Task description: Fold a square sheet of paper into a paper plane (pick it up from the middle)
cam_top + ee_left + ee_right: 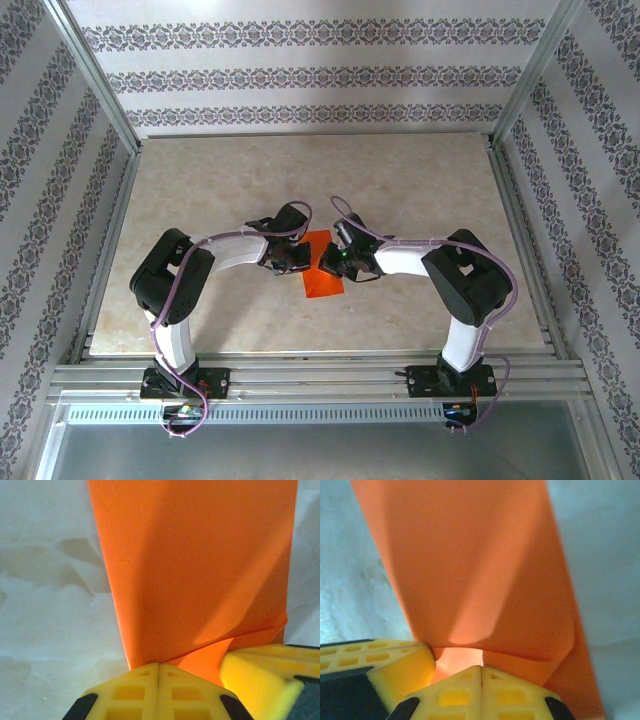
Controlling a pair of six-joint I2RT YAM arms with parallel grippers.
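Paper [322,280], bright orange-red, narrow creased strip.

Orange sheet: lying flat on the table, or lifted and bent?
Bent, not flat. The orange sheet curls up into the closed left gripper and right gripper, which pinch it side by side.

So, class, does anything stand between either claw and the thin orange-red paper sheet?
Nothing visible does. The left claw and right claw are both shut right at the thin orange-red paper sheet. They appear to pinch its raised edge side by side, above the marbled beige tabletop.
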